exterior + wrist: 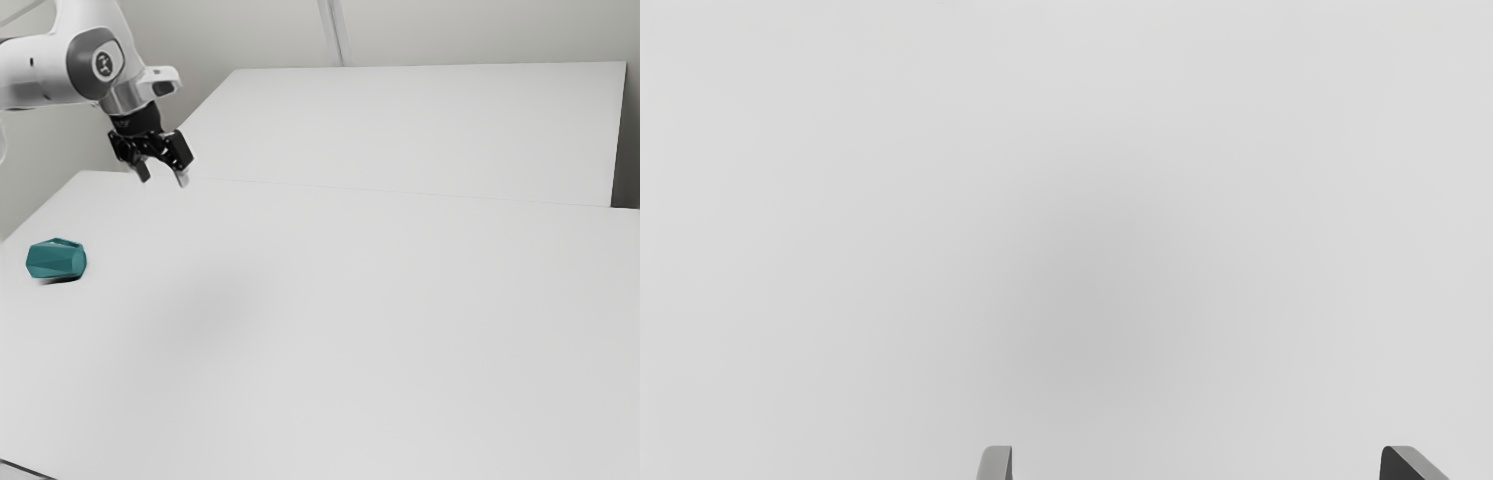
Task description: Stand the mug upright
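teal mug point(57, 260) lying on its side on the table point(360, 320), not standing upright; its inside is hiding from sight, so contents can't be told. its walls are showing flat facets, and a small dark shadow is hugging its underside. tabletop is spreading around the mug, white, smooth and matte. the black gripper point(163, 180) is hanging in the air on the exterior view's right of the mug, well apart from it, fingers parting wide, nothing between them. white arm point(30, 75) with grey joint cover is holding it up. wrist view is showing both grey fingertips point(995, 464) standing far apart, and a broad, blurry grey shadow point(1080, 313) lying on the white surface.
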`<action>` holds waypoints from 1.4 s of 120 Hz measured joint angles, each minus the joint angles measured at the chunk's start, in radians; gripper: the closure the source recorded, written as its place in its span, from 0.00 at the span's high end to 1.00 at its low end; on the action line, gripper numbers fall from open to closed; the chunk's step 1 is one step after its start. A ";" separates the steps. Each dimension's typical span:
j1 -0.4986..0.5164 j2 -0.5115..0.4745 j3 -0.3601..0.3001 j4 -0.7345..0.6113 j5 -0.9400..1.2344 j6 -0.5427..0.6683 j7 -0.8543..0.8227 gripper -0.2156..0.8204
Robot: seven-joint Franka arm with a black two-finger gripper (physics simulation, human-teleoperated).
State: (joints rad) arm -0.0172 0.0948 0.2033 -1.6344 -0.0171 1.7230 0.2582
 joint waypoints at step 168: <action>1.157 0.360 -0.312 -0.031 -0.632 0.381 1.036 0.79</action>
State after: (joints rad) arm 1.1402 0.4546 -0.1087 -1.6659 -0.6494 2.1040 1.2941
